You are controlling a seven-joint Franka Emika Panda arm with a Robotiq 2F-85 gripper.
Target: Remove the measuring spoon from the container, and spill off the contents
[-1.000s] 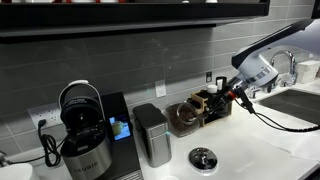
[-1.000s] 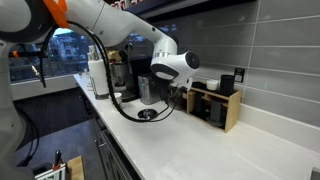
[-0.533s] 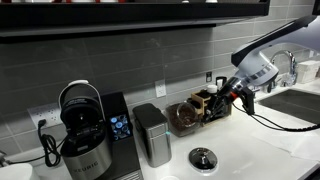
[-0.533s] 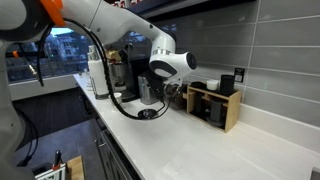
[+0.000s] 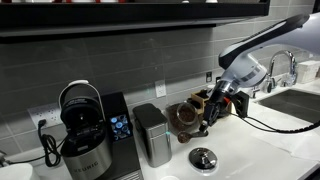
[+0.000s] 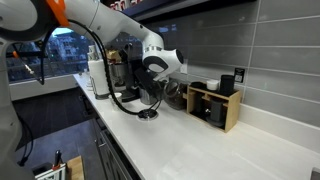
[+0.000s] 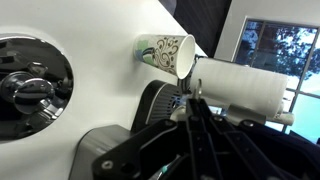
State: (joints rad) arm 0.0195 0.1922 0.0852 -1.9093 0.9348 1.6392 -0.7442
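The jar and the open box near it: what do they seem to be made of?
The jar looks like clear glass: dark brown contents show through its wall. The open box seems plain light wood, matte tan, with flat panels.

White segmented arm (image 5: 255,42), orange ring (image 6: 56,10), black cable (image 5: 283,127).

Tight at the wall, open out front.
Container (image 5: 183,118) sits btwn steel canister (image 5: 152,135) & wooden box (image 6: 225,112); counter (image 5: 270,152) in front wide open, only a round metal disc (image 5: 203,158).

Robot arm (image 6: 160,62) angled down over glass jar (image 6: 176,96), wooden box (image 6: 222,108) beside it, white counter (image 6: 200,150)
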